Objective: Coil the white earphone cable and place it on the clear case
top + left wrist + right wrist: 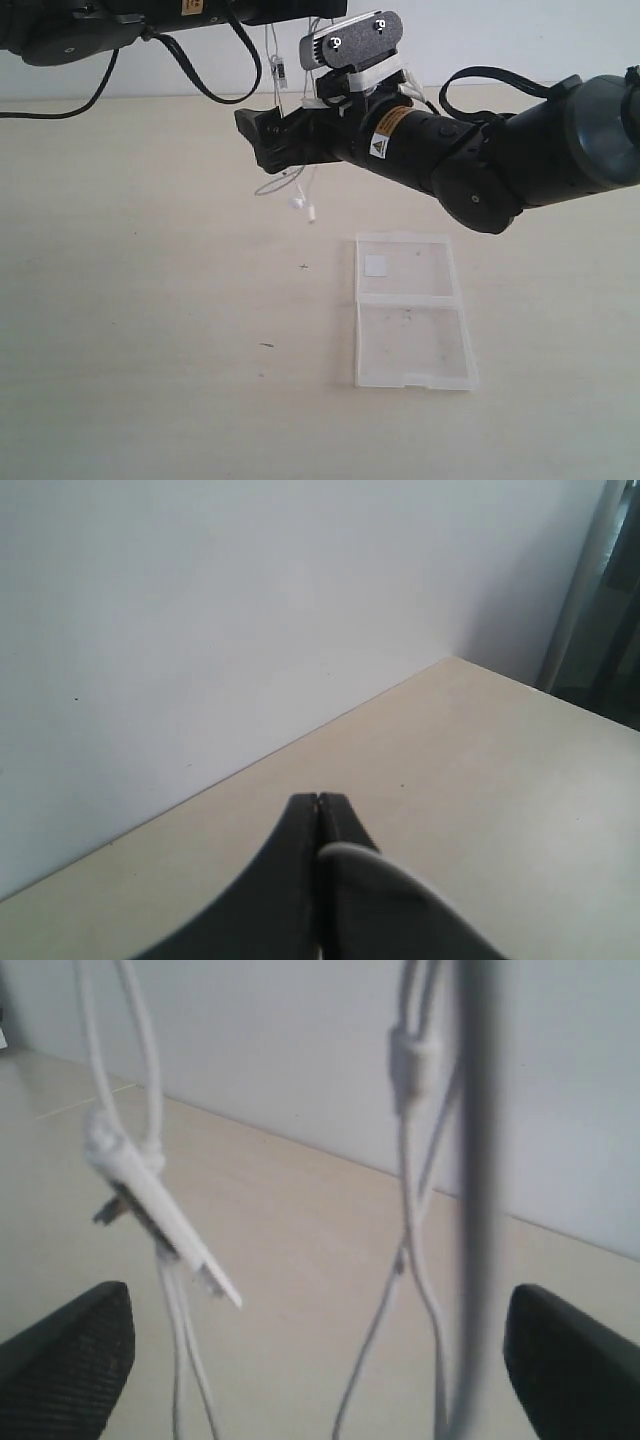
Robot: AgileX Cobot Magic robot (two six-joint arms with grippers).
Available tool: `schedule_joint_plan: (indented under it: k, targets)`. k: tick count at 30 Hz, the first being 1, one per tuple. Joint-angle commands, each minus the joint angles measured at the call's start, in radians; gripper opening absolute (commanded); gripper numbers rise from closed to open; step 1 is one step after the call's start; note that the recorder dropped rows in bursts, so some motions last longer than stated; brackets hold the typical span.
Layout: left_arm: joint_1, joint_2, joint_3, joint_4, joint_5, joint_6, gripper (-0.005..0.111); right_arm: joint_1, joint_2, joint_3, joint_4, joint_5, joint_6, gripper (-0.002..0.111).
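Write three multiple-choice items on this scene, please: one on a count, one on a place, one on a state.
1. How many stickers are in the case? A three; B two; C one.
2. Where is the cable? A in the case; B hanging above the table; C flat on the table.
3. The right claw is: A open; B shut on the cable; C shut on the case.
Key: 1 C, one white square shows; 2 B, it dangles in the air; 3 A, its jaws stand wide apart.
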Motion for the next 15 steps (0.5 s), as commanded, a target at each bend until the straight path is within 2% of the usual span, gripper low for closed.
schedule_joint_plan:
  k: [1,5,11,15]
  targets:
    - [0.0,-0.008,-0.003,-0.002,0.002,-0.01,0.0,0.0,-0.004,0.006,0.006,-0.023,0.006,0.095]
    - [0.0,-0.008,-0.003,-0.002,0.002,-0.012,0.0,0.0,-0.004,0.006,0.054,-0.023,0.007,0.09]
    - [0.0,-0.008,-0.003,-0.002,0.0,-0.016,0.0,0.0,-0.004,0.006,0.072,-0.023,0.003,0.057]
    - [0.0,-0.008,-0.003,-0.002,0.0,-0.016,0.0,0.0,-0.004,0.006,0.065,-0.023,0.003,0.046]
